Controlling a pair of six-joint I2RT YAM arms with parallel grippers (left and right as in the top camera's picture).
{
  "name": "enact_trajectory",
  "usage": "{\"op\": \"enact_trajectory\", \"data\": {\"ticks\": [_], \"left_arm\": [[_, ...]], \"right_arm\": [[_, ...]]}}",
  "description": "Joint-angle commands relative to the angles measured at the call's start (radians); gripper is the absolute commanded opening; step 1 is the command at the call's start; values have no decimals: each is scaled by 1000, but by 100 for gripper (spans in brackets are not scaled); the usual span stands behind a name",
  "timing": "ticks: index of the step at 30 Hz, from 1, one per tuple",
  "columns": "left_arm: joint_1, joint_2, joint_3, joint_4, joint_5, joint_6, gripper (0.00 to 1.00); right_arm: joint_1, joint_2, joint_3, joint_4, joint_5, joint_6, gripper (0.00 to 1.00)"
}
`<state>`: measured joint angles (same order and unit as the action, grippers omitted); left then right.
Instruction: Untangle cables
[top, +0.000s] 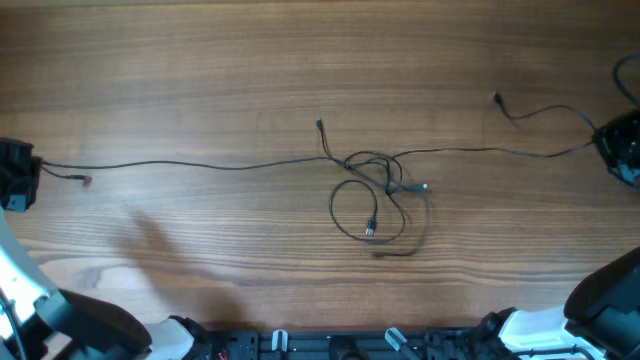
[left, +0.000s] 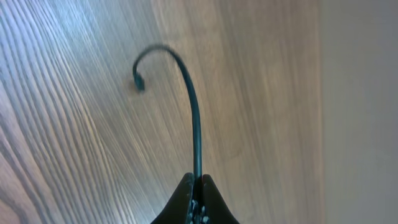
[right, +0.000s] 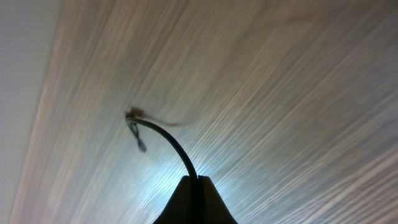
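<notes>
Overhead: cables (top: 375, 190) knotted in loose loops near the middle of the table (top: 200, 80); one strand drawn out leftward to the left gripper (top: 25, 172) at the far left, another rightward to the right gripper (top: 608, 148) at the far right, both well apart from the knot.

Left wrist: left gripper (left: 198, 183) pinched narrow on a thin black strand, arching up and over to a small plug (left: 138, 82).

Right wrist: right gripper (right: 194, 183) likewise clamped on a strand, curving left to a blurred end.
</notes>
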<state>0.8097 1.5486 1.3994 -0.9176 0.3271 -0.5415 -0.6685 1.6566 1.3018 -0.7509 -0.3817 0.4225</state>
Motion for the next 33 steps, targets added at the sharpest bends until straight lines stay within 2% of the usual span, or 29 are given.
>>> {"op": "enact_trajectory", "data": {"ticks": [1,10,17,18,19,20,21,22,23,24,25,27,29,33], "left_arm": [[-83,56,5,-4,51,-12,4],[-468,121,5,-4,50,90,4],[-731,190,5,0,19,90,10],[-772,208,5,0,19,93,14],[-803,222,5,1,11,93,25],[-843,242,5,2,-5,93,68],[-871,257,5,5,-15,93,92],[-896,272,5,9,-15,93,100],[-916,282,5,13,-18,93,100],[-947,290,5,27,-54,94,100],[-963,290,6,53,-66,121,100],[-980,290,17,78,-63,146,100],[-1014,290,17,107,-55,146,100],[-1131,298,14,106,-55,176,95]], "right_arm": [[85,-26,-2,-28,-80,-19,4],[450,-26,-2,-60,-51,-56,4],[722,-11,-2,-46,32,-55,4],[750,-5,-2,-43,32,-53,4],[782,5,-2,-40,32,-53,4],[816,24,-2,-31,35,-51,5],[835,40,-2,-23,36,-42,6],[854,59,-2,-16,38,-24,12],[867,77,-2,-10,40,-19,21],[883,110,-2,-3,51,-19,46],[885,133,-2,-2,50,-19,59],[885,159,-2,-1,51,-2,73],[885,204,-2,-2,50,0,77],[886,256,-2,-40,50,0,75]]}}
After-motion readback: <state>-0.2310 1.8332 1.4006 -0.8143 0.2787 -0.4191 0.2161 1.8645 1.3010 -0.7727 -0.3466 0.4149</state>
